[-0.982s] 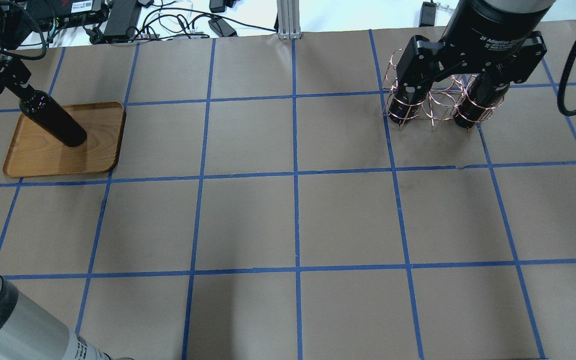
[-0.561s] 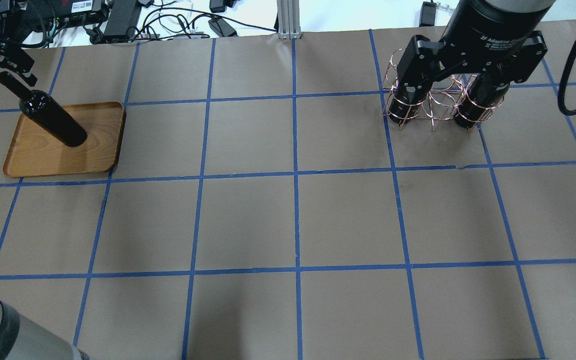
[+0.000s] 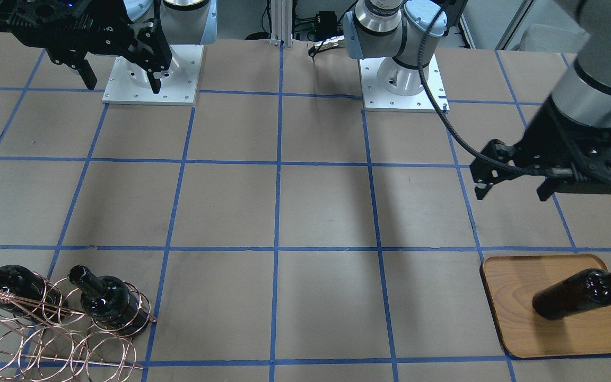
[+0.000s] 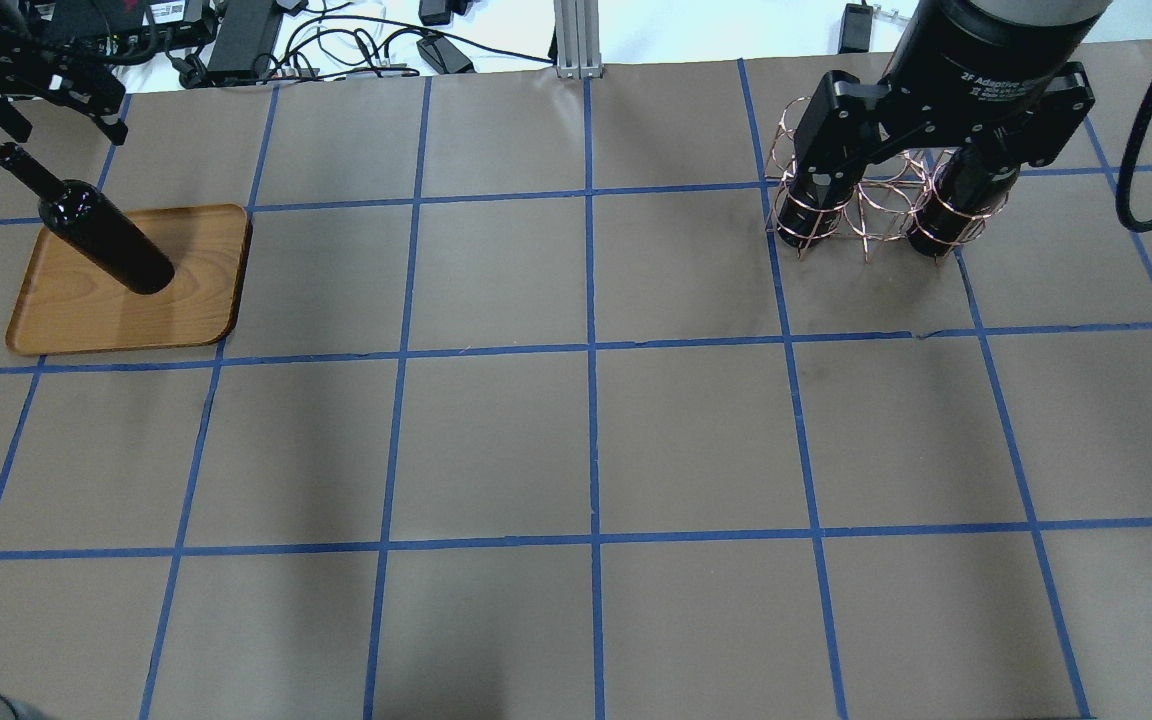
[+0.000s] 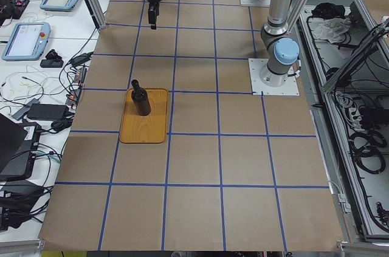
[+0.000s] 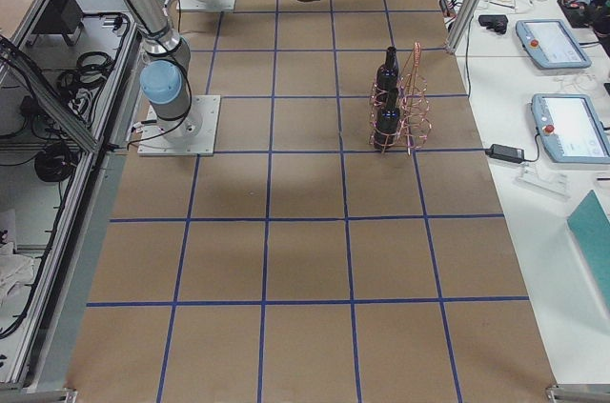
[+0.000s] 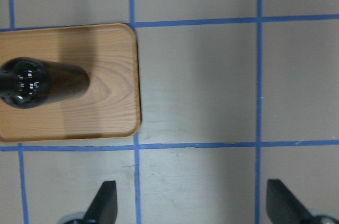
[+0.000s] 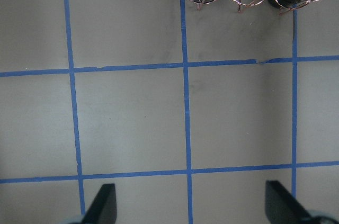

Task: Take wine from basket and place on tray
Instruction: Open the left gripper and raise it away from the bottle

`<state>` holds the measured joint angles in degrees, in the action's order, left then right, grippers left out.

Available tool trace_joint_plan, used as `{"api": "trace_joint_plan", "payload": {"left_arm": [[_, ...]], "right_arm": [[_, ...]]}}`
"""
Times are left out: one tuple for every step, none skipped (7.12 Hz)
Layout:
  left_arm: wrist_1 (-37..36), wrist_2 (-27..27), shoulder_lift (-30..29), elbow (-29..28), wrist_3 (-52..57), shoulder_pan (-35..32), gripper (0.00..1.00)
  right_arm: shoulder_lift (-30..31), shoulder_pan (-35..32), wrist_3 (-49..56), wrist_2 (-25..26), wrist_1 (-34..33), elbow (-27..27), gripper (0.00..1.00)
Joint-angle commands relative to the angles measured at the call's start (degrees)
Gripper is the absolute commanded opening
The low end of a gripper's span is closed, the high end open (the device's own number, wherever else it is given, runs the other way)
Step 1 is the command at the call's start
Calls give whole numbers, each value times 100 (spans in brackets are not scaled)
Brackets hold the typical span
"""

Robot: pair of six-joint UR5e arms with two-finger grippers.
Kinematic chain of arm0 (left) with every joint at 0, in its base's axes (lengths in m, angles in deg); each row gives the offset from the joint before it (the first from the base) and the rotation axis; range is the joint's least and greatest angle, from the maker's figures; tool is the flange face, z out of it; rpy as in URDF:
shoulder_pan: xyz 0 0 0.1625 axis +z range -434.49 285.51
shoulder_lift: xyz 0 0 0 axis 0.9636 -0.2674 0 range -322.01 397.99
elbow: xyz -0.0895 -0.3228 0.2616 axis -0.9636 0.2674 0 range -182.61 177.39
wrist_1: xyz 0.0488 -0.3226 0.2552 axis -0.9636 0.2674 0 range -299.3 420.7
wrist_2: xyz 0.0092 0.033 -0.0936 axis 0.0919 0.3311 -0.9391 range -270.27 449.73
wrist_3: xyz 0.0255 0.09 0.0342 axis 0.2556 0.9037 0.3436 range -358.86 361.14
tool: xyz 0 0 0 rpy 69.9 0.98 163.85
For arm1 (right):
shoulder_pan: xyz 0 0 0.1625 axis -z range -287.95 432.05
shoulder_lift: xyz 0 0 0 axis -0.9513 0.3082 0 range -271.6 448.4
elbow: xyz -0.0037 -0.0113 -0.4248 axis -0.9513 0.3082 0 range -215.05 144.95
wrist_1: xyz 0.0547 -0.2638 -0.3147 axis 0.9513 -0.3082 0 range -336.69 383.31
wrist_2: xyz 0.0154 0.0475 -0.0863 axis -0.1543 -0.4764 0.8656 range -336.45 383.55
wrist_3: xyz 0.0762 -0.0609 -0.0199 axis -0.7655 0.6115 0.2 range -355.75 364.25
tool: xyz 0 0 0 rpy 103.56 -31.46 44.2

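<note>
One wine bottle [image 4: 106,240] stands upright on the wooden tray [image 4: 196,300] at the far left, free of any gripper. It also shows on the tray [image 3: 517,329] in the front view [image 3: 576,292] and in the left wrist view [image 7: 42,82]. My left gripper [image 4: 66,115] is open and empty, raised beyond the bottle's mouth. Two more bottles [image 3: 106,302] [image 3: 8,284] stand in the copper wire basket [image 3: 45,339]. My right gripper [image 4: 896,185] is open and empty, high above the table, on my side of the basket [image 4: 876,205].
The brown paper table top carries a grid of blue tape [image 4: 591,350]. Cables and power bricks [image 4: 336,45] lie beyond the far edge. An aluminium post [image 4: 576,35] stands at the back middle. The arm bases [image 3: 151,79] [image 3: 401,79] sit on white plates.
My left gripper has let go of the bottle's neck, opened, and moved up and away toward the back. The bottle stays standing on the tray. The right arm has not moved.
</note>
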<state>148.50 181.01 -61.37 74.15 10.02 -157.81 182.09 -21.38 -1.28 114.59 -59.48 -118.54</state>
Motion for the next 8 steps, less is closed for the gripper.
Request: {"api": "trace_joint_plan", "payload": {"left_arm": [[26, -545, 530, 355, -482, -553, 100], [122, -672, 785, 531, -483, -589, 100], [141, -638, 996, 751, -466, -598, 100], [176, -620, 1155, 901, -466, -598, 100], [272, -542, 1287, 1033, -457, -598, 100], [282, -489, 1358, 1104, -422, -590, 100], [412, -375, 1376, 1113, -396, -590, 100], [405, -122, 1376, 1113, -395, -590, 100]], "right_arm": [[-9, 0, 0, 1, 0, 0, 100], [0, 9, 0, 1, 0, 0, 100], [0, 9, 0, 1, 0, 0, 100], [0, 0, 0, 1, 0, 0, 100], [0, 9, 0, 1, 0, 0, 100], [0, 0, 0, 1, 0, 0, 100], [0, 0, 0, 1, 0, 0, 100], [0, 0, 0, 1, 0, 0, 100]]}}
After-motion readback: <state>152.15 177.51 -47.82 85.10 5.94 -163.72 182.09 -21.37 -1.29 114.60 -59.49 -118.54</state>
